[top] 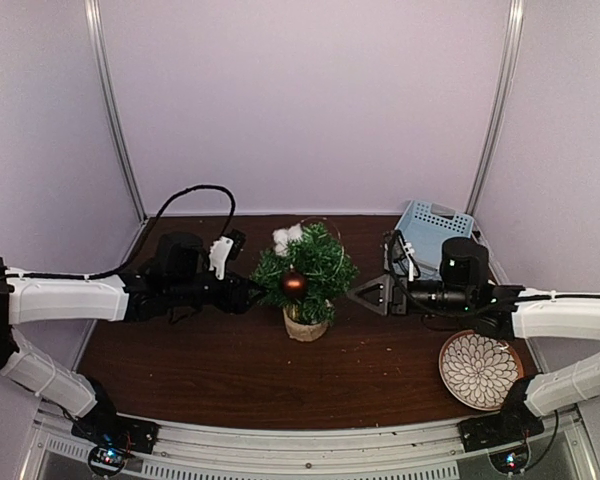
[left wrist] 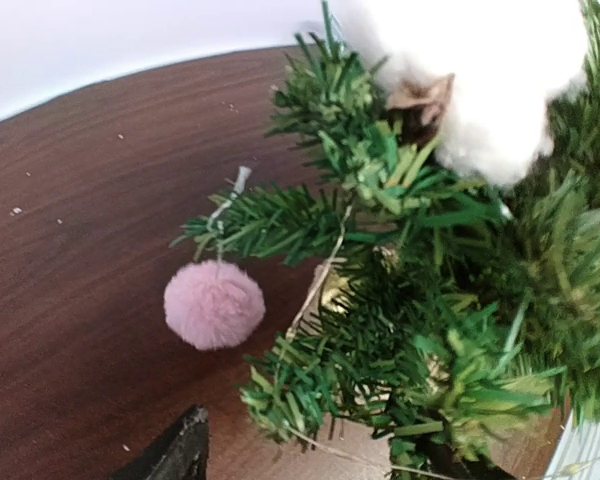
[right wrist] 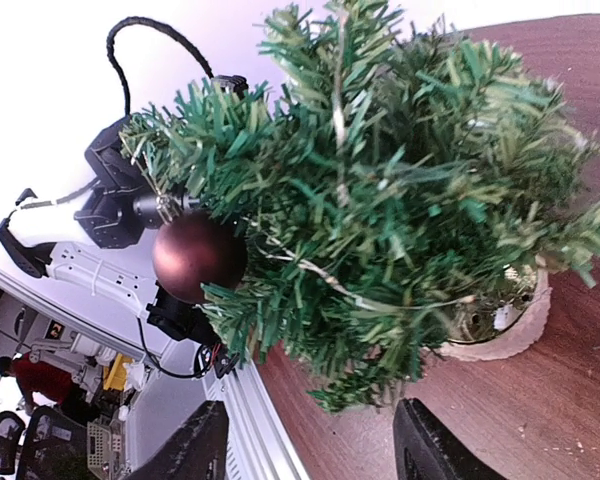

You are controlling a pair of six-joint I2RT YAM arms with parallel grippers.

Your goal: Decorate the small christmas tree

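The small christmas tree (top: 308, 268) stands mid-table in its tan burlap pot (top: 305, 326). A dark red ball (top: 294, 283) hangs on its front, and a white cotton puff (top: 285, 238) sits at its top left. The left wrist view shows a pink pompom (left wrist: 214, 304) hanging by a thread from a left branch, below the white puff (left wrist: 480, 70). My left gripper (top: 252, 293) is at the tree's left side, open, with low branches between its jaws (left wrist: 315, 465). My right gripper (top: 365, 294) is open and empty just right of the tree (right wrist: 380, 200), near the ball (right wrist: 198, 257).
A light blue basket (top: 435, 228) stands at the back right. A patterned plate (top: 480, 368) lies at the front right, beside the right arm. A black cable (top: 195, 195) loops over the left arm. Pale walls close in the table on three sides.
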